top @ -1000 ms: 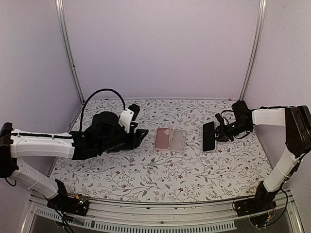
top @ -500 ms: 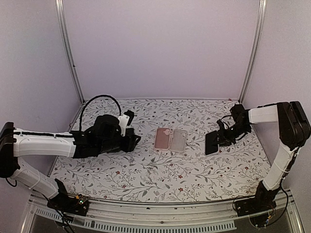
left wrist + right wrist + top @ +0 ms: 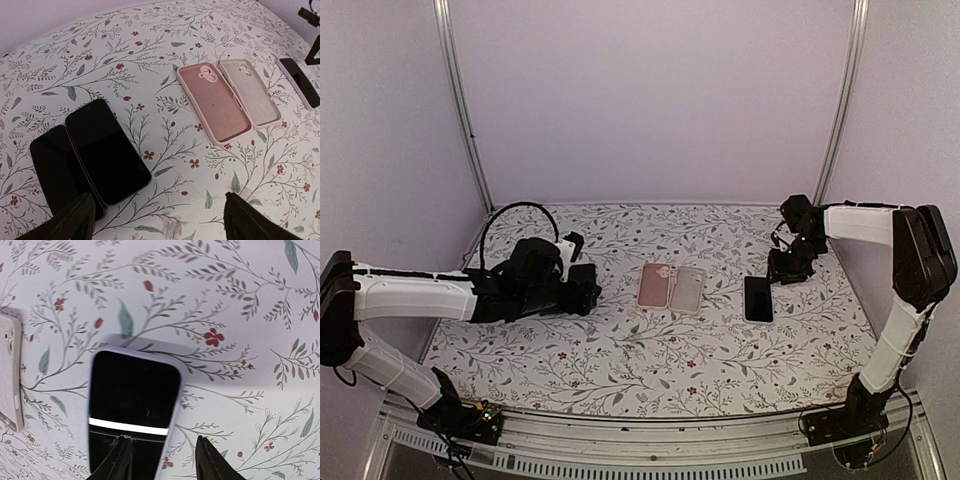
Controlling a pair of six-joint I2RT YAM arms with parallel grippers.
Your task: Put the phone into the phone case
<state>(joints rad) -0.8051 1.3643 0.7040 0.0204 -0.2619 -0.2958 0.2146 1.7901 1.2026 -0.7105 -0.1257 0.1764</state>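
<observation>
**Black phone with a lilac rim [image 3: 758, 298] flat on the table, not in either case**

Top view: the pink silicone phone case [image 3: 657, 287] and the pale translucent phone case [image 3: 689, 289] lie side by side with long edges touching. Both have their inner faces up, near the middle of the floral-print tablecloth [image 3: 620, 370]. Camera cut-outs are at the far ends. The phone sits at 3 o'clock of the cases, near but apart, screen up, long axis running 12 to 6.

The right gripper [image 3: 788, 268] is at about 1 o'clock of the phone, just beside its far end. In the right wrist view its fingers [image 3: 209, 460] stand apart and are not clamped on anything. One tip is over the end of the screen, the other is off the phone's edge over the cloth. Whether the first tip touches the glass cannot be told.

The left gripper [image 3: 585, 290] is at 9 o'clock of the cases, well apart from them and held well above the table. In the left wrist view its fingers [image 3: 75, 222] are spread wide, with only cloth between them. Two dark-screened phones [image 3: 107, 150] lie side by side, touching, at 8 o'clock of the pink case. The left arm partly hides them in the top view.
</observation>
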